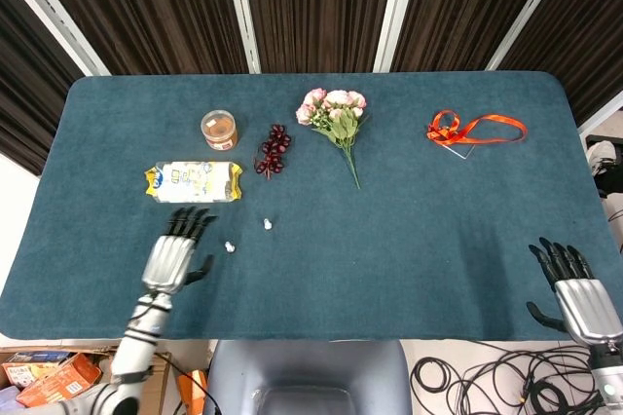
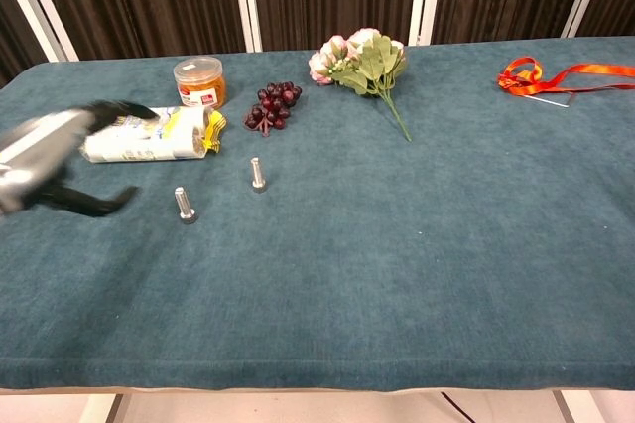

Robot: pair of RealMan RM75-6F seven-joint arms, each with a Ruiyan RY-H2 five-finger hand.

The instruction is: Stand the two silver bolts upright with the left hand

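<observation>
Left hand (image 1: 170, 261): your left hand hovers over the near left part of the table (image 1: 409, 240), fingers spread and holding nothing. It is blurred in the chest view (image 2: 45, 160).
Right hand (image 1: 582, 300): at the near right table edge, fingers apart, holding nothing. Only the head view shows it.
Near bolt (image 2: 184, 204): stands upright on its head, just right of your left hand and clear of it. In the head view it shows as a small pale dot (image 1: 230, 246).
Far bolt (image 2: 257, 174): also upright on its head, right of and behind the near bolt, in front of the grapes (image 2: 272, 104); see also (image 1: 267, 224).
Packet (image 2: 149, 133): lies flat behind your left hand.
Jar (image 2: 198, 81): behind the packet, upright, lid on.
Flowers (image 2: 362, 61): lying at table centre rear.
Ribbon (image 2: 541, 77): far right rear.
</observation>
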